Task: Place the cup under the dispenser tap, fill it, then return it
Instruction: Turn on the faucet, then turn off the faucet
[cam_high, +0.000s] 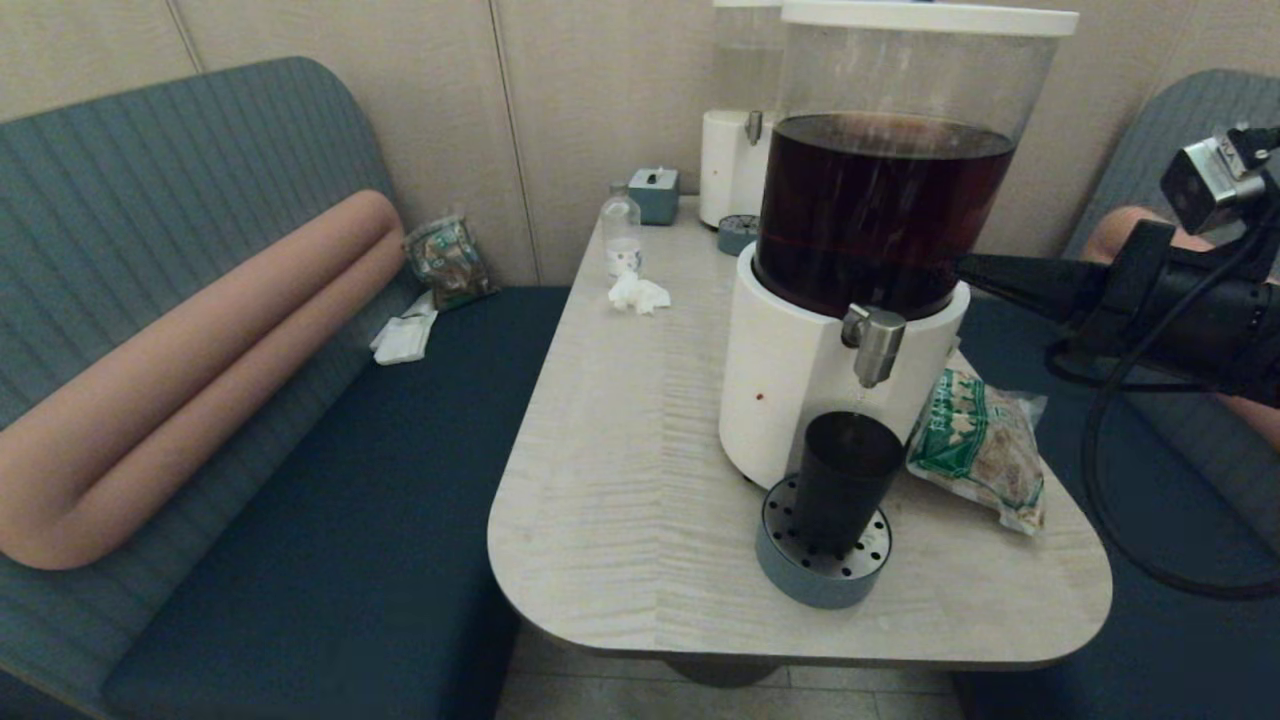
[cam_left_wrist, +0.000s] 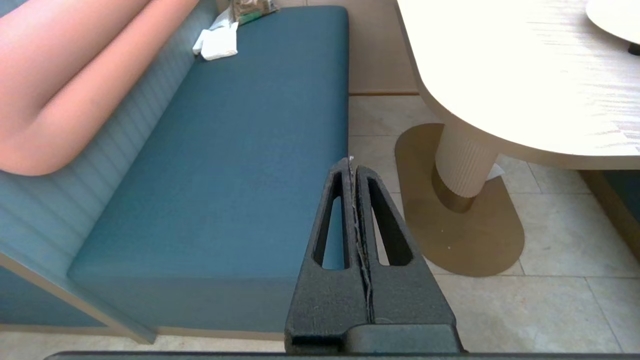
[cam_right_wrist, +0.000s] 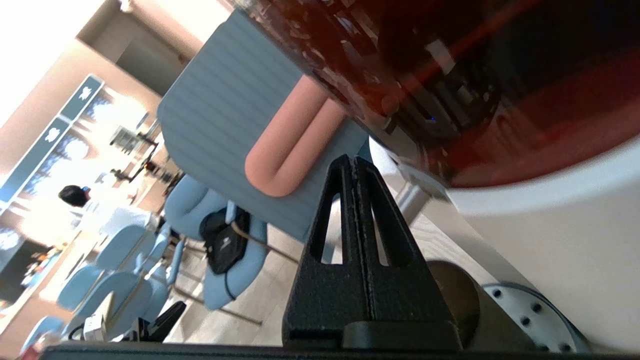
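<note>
Right gripper (cam_high: 965, 266), fingers pressed together and empty, touches the brown tank (cam_high: 885, 210) above a snack bag (cam_high: 985, 445), while the cup (cam_high: 845, 480) stands upright, mouth up, on the drip tray (cam_high: 822, 575) under the dispenser tap (cam_high: 875, 343); left gripper (cam_left_wrist: 352, 167), closed, hangs beside the bench (cam_left_wrist: 225, 175)

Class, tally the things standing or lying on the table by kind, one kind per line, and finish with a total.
Dispensers: 2
Drip trays: 2
Cup: 1
Bottle: 1
Tissue box: 1
Crumpled tissue: 1
Snack bag: 1
Total: 9
</note>
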